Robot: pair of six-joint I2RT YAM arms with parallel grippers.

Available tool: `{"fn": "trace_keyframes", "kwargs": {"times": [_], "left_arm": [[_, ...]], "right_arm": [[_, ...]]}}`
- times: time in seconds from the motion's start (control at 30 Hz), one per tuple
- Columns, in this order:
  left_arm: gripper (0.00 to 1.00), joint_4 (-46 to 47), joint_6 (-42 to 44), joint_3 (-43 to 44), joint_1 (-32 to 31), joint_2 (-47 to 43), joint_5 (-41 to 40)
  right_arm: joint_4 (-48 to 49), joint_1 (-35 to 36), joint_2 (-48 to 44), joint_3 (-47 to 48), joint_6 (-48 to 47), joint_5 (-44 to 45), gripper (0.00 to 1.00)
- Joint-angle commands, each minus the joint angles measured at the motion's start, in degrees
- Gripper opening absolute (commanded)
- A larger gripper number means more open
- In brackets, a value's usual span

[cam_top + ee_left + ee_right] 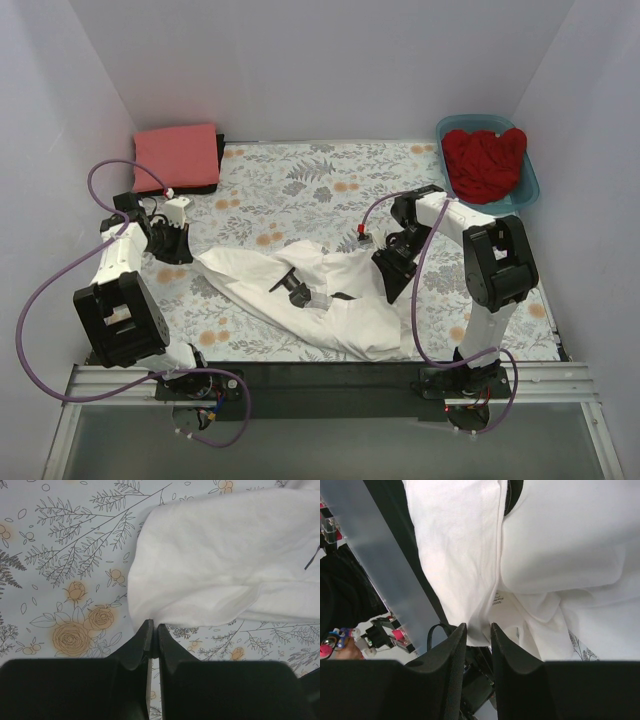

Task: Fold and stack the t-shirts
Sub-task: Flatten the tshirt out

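The white t-shirt lies crumpled across the middle of the table. My left gripper is at its left corner; in the left wrist view the gripper is shut with the shirt's edge at its tips. My right gripper is at the shirt's right side; in the right wrist view it is part open with a fold of the shirt between its fingers. The coral-pink t-shirt lies folded at the back left. The bright red t-shirt is bunched in the tub.
The teal tub stands at the back right corner. The floral table cloth covers the table and shows in the left wrist view. Grey walls close off three sides. The arm bases and a metal rail run along the near edge.
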Motion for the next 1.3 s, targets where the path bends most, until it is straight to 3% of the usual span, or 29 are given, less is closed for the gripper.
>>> {"fn": "trace_keyframes", "kwargs": {"times": [0.0, 0.27, 0.37, 0.47, 0.6, 0.83, 1.0, 1.1, 1.17, 1.27], "left_arm": [[0.00, 0.6, 0.7, 0.3, 0.2, -0.9, 0.9], [0.00, 1.0, 0.4, 0.2, 0.2, -0.4, 1.3], [0.00, 0.7, 0.1, 0.6, 0.1, -0.6, 1.7], [0.00, 0.0, -0.2, 1.3, 0.2, -0.8, 2.1], [0.00, -1.4, -0.9, 3.8, 0.2, -0.8, 3.9], [0.00, -2.6, -7.0, 15.9, 0.2, -0.1, 7.8], [0.00, -0.8, -13.8, 28.4, 0.2, 0.9, 9.6], [0.00, 4.3, -18.6, 30.6, 0.2, -0.8, 9.7], [0.00, 8.2, -20.4, 30.7, 0.2, -2.3, 10.2], [0.00, 12.3, -24.2, 30.0, 0.3, -5.9, 9.6]], "right_arm": [[-1.5, 0.0, -0.2, 0.9, -0.8, -0.8, 0.32], [-1.8, 0.5, -0.9, 0.4, -1.1, -0.6, 0.40], [-1.8, 0.9, -1.3, 0.0, -1.2, 0.1, 0.26], [-1.8, 0.9, -2.7, 0.4, -0.9, 0.9, 0.01], [-1.8, 0.3, -5.9, 4.0, -0.2, 3.9, 0.01], [-1.8, -4.2, -8.4, 23.0, 1.4, 10.2, 0.01], [-1.5, -8.1, -5.4, 48.2, 2.6, 17.3, 0.01], [0.8, -8.8, -4.6, 59.7, 2.6, 21.6, 0.01], [3.8, -8.9, -6.7, 61.6, 2.6, 23.9, 0.01], [13.7, -8.9, -13.4, 56.4, 3.0, 28.6, 0.01]]}}
